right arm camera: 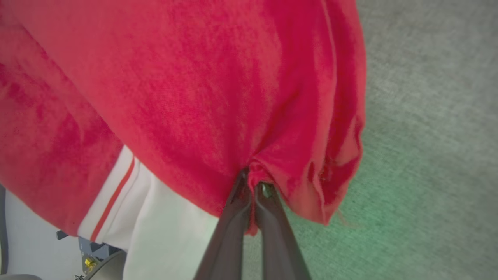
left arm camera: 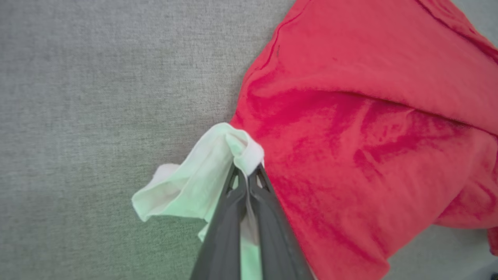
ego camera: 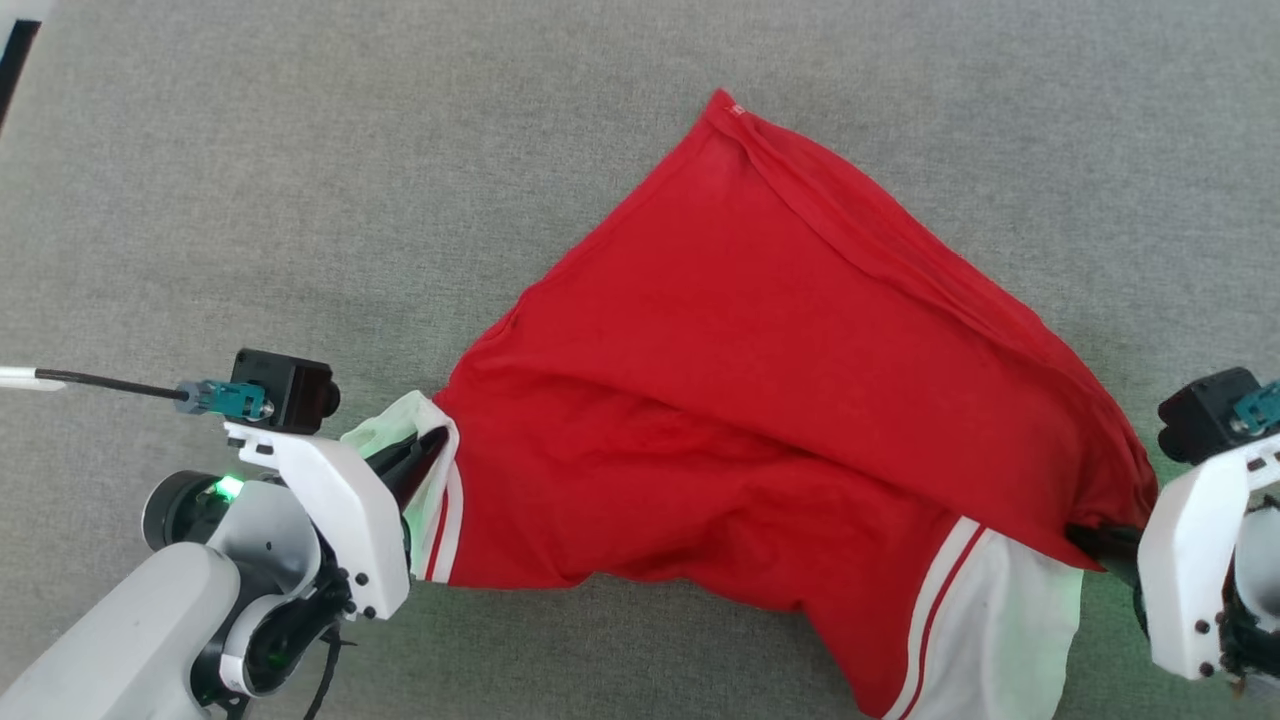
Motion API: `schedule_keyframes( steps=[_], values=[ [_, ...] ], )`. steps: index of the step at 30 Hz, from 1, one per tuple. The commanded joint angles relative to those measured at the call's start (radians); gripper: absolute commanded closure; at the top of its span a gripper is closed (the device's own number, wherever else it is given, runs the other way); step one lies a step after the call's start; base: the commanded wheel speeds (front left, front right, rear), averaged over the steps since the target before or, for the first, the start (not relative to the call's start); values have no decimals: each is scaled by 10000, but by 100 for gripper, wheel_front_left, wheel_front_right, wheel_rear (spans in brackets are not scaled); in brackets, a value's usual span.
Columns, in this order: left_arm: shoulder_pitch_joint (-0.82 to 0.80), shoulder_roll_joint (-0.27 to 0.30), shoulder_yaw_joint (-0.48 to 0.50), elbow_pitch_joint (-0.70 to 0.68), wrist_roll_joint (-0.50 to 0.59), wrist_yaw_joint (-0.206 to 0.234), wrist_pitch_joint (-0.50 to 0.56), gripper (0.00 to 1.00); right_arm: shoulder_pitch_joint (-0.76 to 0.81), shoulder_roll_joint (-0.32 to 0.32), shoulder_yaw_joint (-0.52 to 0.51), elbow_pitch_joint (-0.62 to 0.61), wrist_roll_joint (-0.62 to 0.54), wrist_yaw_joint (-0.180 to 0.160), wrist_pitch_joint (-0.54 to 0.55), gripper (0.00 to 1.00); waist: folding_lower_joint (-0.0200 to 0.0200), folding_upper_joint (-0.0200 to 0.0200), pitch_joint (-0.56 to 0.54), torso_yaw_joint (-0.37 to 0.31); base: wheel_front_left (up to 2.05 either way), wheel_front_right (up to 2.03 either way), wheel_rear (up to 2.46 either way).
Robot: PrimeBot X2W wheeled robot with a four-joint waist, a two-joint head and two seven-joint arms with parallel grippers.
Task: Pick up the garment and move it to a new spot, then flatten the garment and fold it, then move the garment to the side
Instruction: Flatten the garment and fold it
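Two firm pinches on the red T-shirt (ego camera: 760, 380): one by the left gripper (left arm camera: 247, 173), clamped on a white sleeve (left arm camera: 186, 190); one by the right gripper (right arm camera: 253, 179), clamped on bunched red cloth. Stretched between both over the grey mat (ego camera: 300, 200).

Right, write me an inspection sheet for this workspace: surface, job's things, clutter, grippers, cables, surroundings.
Surface: grey surface, textile-like and even.
Job's things: garment, red with white striped sleeves, spread between both grippers, creased, not yet folded.
Clutter: nothing seen.
Grippers: left gripper shut on a white sleeve; right gripper shut on red fabric near the other sleeve.
Cables: dark cable runs to a teal plug at the left wrist.
Surroundings: dark-edged object in the head view's top left corner, too cropped to identify.
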Motion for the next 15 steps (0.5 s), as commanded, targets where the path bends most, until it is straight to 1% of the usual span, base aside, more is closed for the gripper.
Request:
schedule_keyframes(
  steps=[1,3,4,5,6,9,10,12,15],
  values=[
    [-67,-48,-8,-19,-53,10,-2,100,177,142,-4,197,-282,1,-285,100,0,-1,88,45,0,0,0],
    [-154,-96,-39,15,-29,-27,19,100,280,356,29,629,-511,-2,-705,99,0,-1,137,80,0,0,0],
    [-187,-109,-50,37,-10,-33,20,100,205,380,141,826,-640,-2,-998,62,0,-1,152,91,0,0,0],
    [-207,-139,-57,64,-4,-50,18,100,177,438,215,1122,-702,-5,-1218,53,0,-1,157,93,0,0,0],
    [-217,-172,-69,86,-9,-62,11,100,198,344,416,1346,-846,-17,-1326,0,0,-1,148,94,0,0,0],
    [-180,-186,-79,148,-43,-90,-23,100,81,266,560,1618,-772,-28,-1650,0,0,-1,78,66,0,0,0],
    [-147,-181,-71,152,-42,-95,-61,100,53,134,560,1548,-762,-39,-1651,0,0,-1,39,47,0,0,0],
    [-52,-161,-84,174,-32,-71,-89,100,35,-26,322,1260,-742,-41,-1563,0,0,-1,-56,18,0,0,0],
    [16,-145,-100,120,-64,-4,-82,100,112,-84,-51,384,-541,-22,-1220,0,0,-1,-161,1,0,0,0]
  ],
)
